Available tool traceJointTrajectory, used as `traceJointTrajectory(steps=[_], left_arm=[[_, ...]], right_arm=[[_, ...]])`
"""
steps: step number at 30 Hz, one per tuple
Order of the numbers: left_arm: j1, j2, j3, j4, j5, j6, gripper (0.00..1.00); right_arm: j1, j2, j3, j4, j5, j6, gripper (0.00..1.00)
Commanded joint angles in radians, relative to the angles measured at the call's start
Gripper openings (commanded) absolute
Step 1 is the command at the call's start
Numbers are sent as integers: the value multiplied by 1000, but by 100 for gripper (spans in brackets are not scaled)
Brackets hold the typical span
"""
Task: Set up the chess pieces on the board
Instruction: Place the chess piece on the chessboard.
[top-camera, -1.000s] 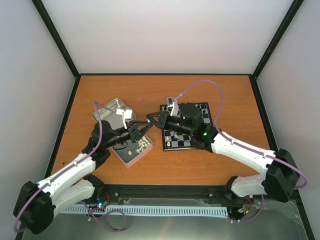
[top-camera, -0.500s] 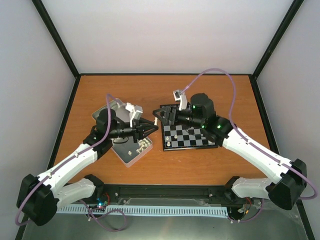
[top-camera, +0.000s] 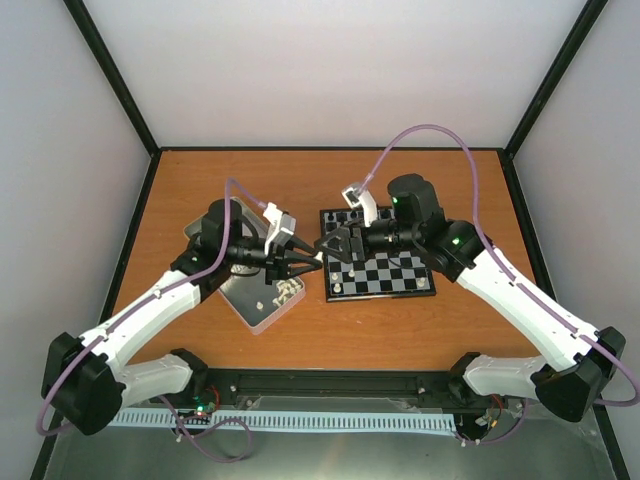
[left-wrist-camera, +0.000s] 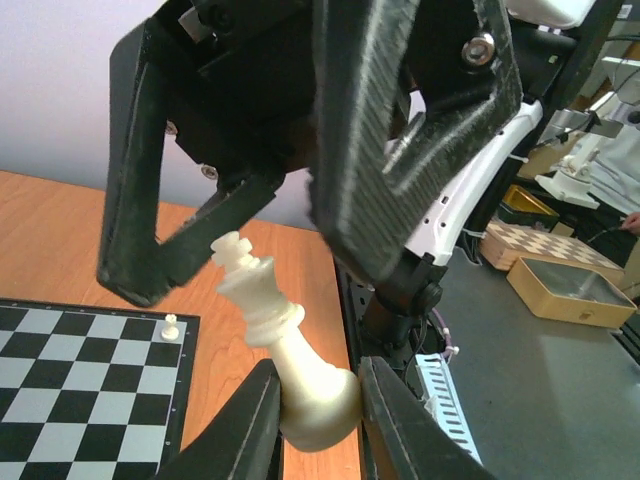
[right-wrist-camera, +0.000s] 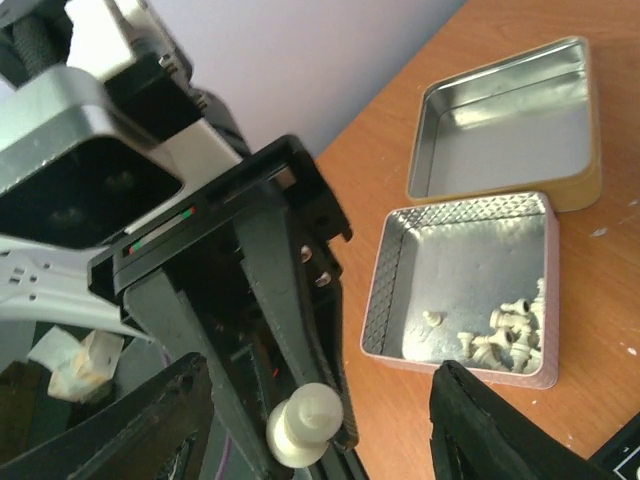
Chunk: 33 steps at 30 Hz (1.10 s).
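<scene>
My left gripper (left-wrist-camera: 315, 400) is shut on the base of a tall cream chess piece (left-wrist-camera: 285, 360), held tilted in the air just off the board's (top-camera: 385, 272) left edge. My right gripper (top-camera: 328, 247) faces it head on, open, its two black fingers (left-wrist-camera: 140, 200) wide on either side of the piece's crown. In the right wrist view the piece (right-wrist-camera: 305, 425) shows end on between my open right gripper (right-wrist-camera: 318, 405). A white pawn (left-wrist-camera: 171, 326) stands at the board's (left-wrist-camera: 80, 400) near-left corner. Several more chess pieces (right-wrist-camera: 505, 335) lie in the silver tin (right-wrist-camera: 400, 270).
The tin's empty lid (right-wrist-camera: 510, 130) lies behind it, partly under my left arm in the top view. The tin (top-camera: 262, 312) sits close to the board's left edge. Both arms meet over the gap between tin and board. Black frame walls ring the wooden table (top-camera: 330, 180).
My left gripper held the piece and moved slightly right toward the board. My right gripper opened, drew back, then settled around the piece's top.
</scene>
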Motion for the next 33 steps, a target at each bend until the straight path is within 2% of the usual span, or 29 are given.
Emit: traceJointTrajectory(steps=[1, 6, 12, 17, 19, 20, 21, 24, 27, 28, 33], left_arm=[[3, 26, 56, -40, 64, 106, 8], [3, 31, 60, -44, 63, 115, 8], [3, 20, 59, -55, 57, 127, 7], [3, 21, 60, -56, 38, 113, 8], [3, 25, 60, -51, 16, 91, 18], [3, 30, 57, -44, -6, 72, 31], [3, 39, 59, -36, -25, 54, 51], [3, 73, 68, -48, -45, 35, 66], [3, 75, 63, -49, -134, -8, 73], [3, 67, 60, -48, -193, -31, 77], [3, 11, 57, -101, -551, -181, 81]], right_arm=[[-6, 4, -9, -27, -110, -37, 57], [-6, 20, -17, -1, -142, -12, 42], [-6, 29, -29, 4, -165, -1, 34], [-6, 13, -48, 35, -142, 9, 15], [-6, -7, -64, 56, -78, 16, 12], [-6, -18, -74, 65, -36, 17, 11], [-6, -36, -85, 69, 19, 15, 10], [-6, -79, -128, 77, 238, -5, 9], [-6, -131, -227, 103, 486, -43, 9], [-5, -149, -268, 120, 559, -61, 9], [4, -219, -521, 302, 802, -110, 9]])
